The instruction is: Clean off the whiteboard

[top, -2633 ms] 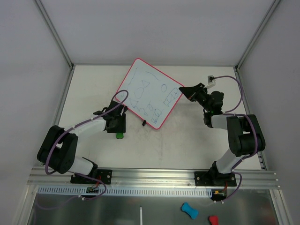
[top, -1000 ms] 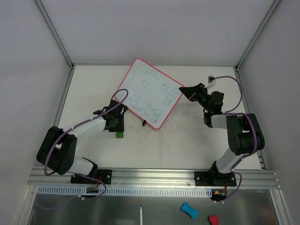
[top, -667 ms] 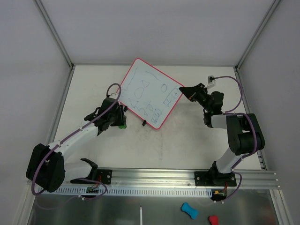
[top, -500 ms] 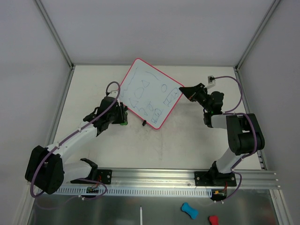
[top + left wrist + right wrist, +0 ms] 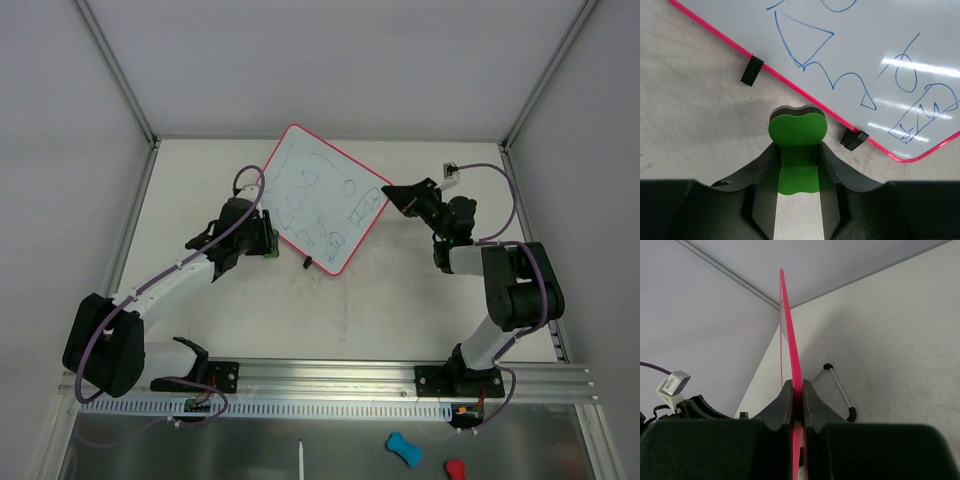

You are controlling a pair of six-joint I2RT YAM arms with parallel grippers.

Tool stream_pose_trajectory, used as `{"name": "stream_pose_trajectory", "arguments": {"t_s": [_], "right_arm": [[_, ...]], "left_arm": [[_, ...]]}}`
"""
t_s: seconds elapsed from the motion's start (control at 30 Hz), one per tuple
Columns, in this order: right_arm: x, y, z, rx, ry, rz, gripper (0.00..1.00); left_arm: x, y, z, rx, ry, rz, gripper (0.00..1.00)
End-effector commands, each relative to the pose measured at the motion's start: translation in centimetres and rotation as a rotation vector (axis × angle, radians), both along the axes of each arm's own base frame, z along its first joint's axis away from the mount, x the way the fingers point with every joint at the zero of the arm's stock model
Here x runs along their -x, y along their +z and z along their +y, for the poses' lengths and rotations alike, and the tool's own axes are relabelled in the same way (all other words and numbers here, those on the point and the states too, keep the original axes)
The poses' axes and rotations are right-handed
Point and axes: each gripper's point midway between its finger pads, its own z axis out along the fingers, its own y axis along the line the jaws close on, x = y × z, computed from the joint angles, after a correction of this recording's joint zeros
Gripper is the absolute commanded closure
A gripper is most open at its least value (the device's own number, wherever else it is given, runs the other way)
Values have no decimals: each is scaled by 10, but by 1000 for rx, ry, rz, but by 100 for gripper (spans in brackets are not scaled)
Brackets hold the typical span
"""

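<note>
Left arm [image 5: 170,278] and right arm [image 5: 505,290] reach forward, jaws clamped.

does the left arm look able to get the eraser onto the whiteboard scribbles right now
Probably yes: the left gripper holds the eraser just short of the whiteboard, nothing lies between, and the right gripper only clamps the far edge.

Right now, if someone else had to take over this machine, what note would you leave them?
Left claw: shut on the green eraser, which sits just off the near edge of the whiteboard.
Right claw: shut on the board's pink frame at its right corner.
Done: eraser in the claw, board gripped.
Left: blue scribbles cover the board and none look wiped. Bring the eraser onto it and rub them off.
</note>
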Motion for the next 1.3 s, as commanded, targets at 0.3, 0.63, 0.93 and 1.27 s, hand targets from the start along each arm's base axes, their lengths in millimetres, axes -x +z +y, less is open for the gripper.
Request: {"name": "stream_pose_trajectory", "arguments": {"t_s": [0.3,0.63,0.93,1.27], "right_arm": [[1,24,0,27,-20,-117,100],[1,26,4,19,3,-130,100],[1,26,8,15,25,-128,100],[0,26,9,15,33,-129,100]], "left_arm": [[-48,32,-6,8,-32,-132,100],[-84,22,6,128,-23,-178,100],[-113,-2,-5,127,-41,-192,100],[-122,-35,-14,146,-47,-124,100]]}}
